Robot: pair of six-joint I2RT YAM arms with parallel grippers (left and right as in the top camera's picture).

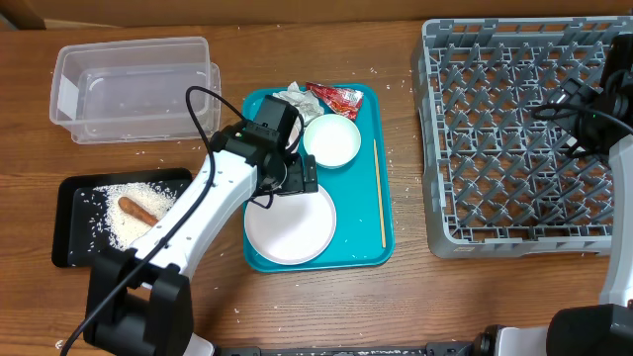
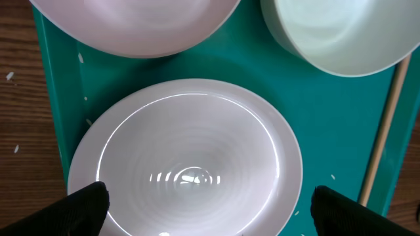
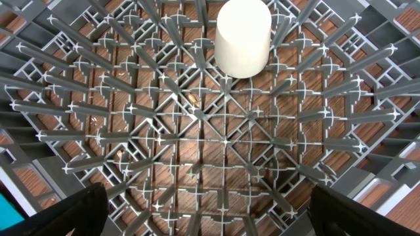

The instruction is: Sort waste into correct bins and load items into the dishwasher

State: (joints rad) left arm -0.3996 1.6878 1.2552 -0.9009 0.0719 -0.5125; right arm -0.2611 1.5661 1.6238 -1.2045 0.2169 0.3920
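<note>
- The left arm (image 1: 203, 203) is showing a smooth white shell with black joints and a black base block at the lower left of the overhead view.
- A thin black cable (image 1: 188, 97) is looping off its upper end.
- The right arm (image 1: 598, 114) is showing black at the right edge, with dark cables bunching beside it.
- The left tool (image 2: 210, 213) and right tool (image 3: 210, 213) are showing matte black fingertips in the lower corners of their wrist views.

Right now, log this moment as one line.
left claw: open over plate | right claw: open over dish rack | cup: in rack | rice, sausage piece: in black tray | napkin, wrapper: on teal tray
</note>
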